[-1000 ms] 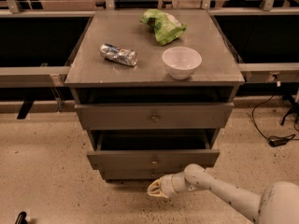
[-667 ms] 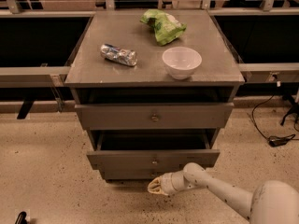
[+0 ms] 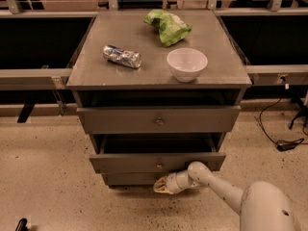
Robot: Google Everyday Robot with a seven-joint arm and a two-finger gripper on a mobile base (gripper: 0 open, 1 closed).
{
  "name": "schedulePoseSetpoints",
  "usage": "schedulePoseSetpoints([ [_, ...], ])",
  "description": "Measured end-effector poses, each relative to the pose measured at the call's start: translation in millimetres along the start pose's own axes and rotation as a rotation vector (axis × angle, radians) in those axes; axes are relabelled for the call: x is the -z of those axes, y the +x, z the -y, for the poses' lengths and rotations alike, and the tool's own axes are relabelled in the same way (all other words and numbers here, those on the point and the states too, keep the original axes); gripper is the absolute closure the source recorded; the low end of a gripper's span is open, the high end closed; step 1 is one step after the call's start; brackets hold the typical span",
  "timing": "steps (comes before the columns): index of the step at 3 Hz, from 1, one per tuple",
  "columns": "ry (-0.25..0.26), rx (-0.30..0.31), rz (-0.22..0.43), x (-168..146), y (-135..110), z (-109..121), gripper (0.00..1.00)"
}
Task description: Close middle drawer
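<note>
The grey cabinet point(image 3: 159, 78) has three drawers. The middle drawer point(image 3: 144, 162), a wide shallow grey front with a small round knob point(image 3: 159, 166), stands pulled out a little, with a dark gap above it. The taller top drawer point(image 3: 158, 120) is also slightly out. My gripper point(image 3: 160, 185) is low in front of the cabinet, just below the middle drawer's front and at the lowest drawer front point(image 3: 130, 178), pointing left. My white arm point(image 3: 226, 191) reaches in from the lower right.
On the cabinet top lie a crushed silver can point(image 3: 122, 56), a white bowl point(image 3: 187, 64) and a green chip bag point(image 3: 167, 26). Grey rails run left and right of the cabinet. Black cables point(image 3: 284, 141) lie on the speckled floor at right.
My gripper has shifted slightly down and forward toward the cabinet's lower front. The middle drawer stands very slightly further in than before.
</note>
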State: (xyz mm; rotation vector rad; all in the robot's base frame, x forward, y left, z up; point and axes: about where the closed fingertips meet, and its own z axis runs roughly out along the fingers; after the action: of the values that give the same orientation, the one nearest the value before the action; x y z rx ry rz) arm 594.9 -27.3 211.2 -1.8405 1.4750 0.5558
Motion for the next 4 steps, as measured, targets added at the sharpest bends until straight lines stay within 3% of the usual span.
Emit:
schedulePoseSetpoints([
  [2,-0.015,-0.008,0.018,-6.2,-1.8,-8.3,1.00],
  [4,-0.074,0.006,0.023,-35.4,-11.3,-24.5,1.00],
])
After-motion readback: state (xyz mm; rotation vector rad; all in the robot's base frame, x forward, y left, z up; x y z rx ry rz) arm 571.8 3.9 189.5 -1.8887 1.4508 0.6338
